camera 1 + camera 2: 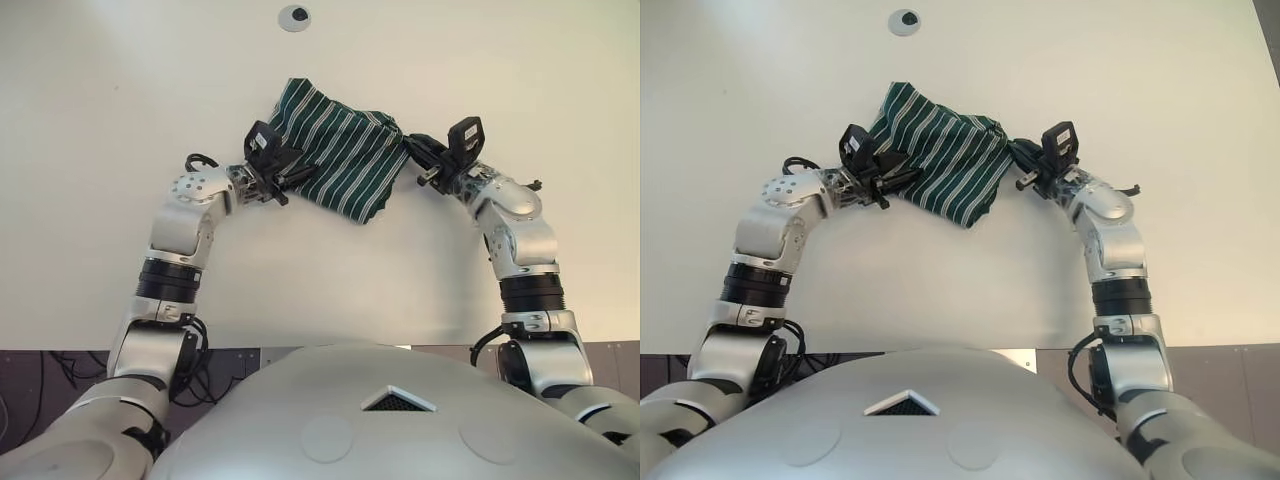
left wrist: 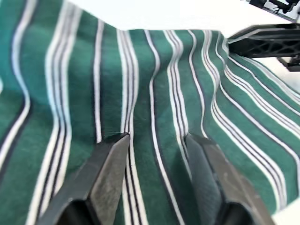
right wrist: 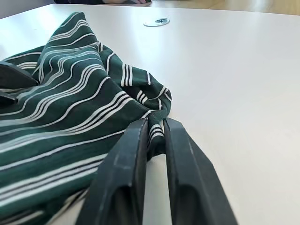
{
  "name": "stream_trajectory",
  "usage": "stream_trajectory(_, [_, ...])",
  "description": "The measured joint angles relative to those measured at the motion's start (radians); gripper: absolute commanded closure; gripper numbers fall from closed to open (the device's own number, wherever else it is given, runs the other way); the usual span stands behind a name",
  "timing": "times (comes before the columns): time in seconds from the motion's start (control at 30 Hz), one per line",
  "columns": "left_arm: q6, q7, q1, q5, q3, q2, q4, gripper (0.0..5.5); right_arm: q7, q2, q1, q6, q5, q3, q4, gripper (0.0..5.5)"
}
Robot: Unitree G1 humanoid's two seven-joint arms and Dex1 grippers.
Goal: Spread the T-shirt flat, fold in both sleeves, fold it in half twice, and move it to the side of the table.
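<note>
A dark green T-shirt (image 1: 335, 150) with thin white stripes lies bunched in a rough folded heap at the middle of the white table (image 1: 120, 90). My left gripper (image 1: 287, 176) is at the heap's left edge. In the left wrist view its fingers (image 2: 108, 173) stand apart over the striped cloth (image 2: 154, 84), open. At the heap's right corner, my right gripper (image 1: 415, 150) holds a fold of the T-shirt (image 3: 70, 108). The right wrist view shows its two fingers (image 3: 133, 154) nearly together, with the cloth's edge pinched at their tips.
A small round grey grommet (image 1: 294, 17) sits in the tabletop beyond the shirt. Bare white table lies on every side of the heap. The table's near edge (image 1: 300, 347) runs just in front of the robot, with cables below it.
</note>
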Motion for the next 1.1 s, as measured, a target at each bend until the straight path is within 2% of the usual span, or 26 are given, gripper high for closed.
stream_trajectory(0.2, [0.016, 0.076, 0.003, 0.010, 0.003, -0.063, -0.010, 3.33, -0.076, -0.004, 0.002, -0.007, 0.036, -0.116, -0.088, 3.48])
stream_trajectory(0.27, [0.019, 0.111, 0.003, 0.017, 0.000, -0.094, -0.011, 3.33, -0.075, 0.000, -0.012, 0.005, 0.060, -0.122, -0.134, 3.44])
stream_trajectory(0.4, [0.027, 0.127, -0.004, 0.009, 0.001, -0.131, -0.023, 3.33, 0.005, 0.003, -0.034, 0.073, 0.082, -0.027, -0.188, 3.44])
stream_trajectory(0.5, [0.058, 0.099, -0.054, -0.072, 0.089, -0.110, -0.096, 3.33, 0.072, 0.006, -0.046, 0.089, 0.082, 0.044, -0.175, 3.44])
stream_trajectory(0.6, [0.133, 0.099, -0.186, -0.225, 0.270, -0.078, -0.142, 3.33, 0.170, 0.004, -0.095, 0.114, 0.107, 0.073, -0.068, 3.44])
stream_trajectory(0.67, [0.159, 0.122, -0.251, -0.275, 0.342, -0.060, -0.137, 3.33, 0.214, 0.003, -0.145, 0.111, 0.108, 0.076, 0.022, 3.29])
stream_trajectory(0.9, [0.161, 0.151, -0.271, -0.283, 0.345, -0.088, -0.063, 3.33, 0.311, 0.040, -0.278, -0.020, 0.065, 0.090, 0.263, 2.15])
stream_trajectory(1.1, [0.129, 0.149, -0.265, -0.262, 0.345, -0.090, 0.024, 3.33, 0.405, 0.035, -0.350, -0.138, -0.032, 0.135, 0.486, 2.09])
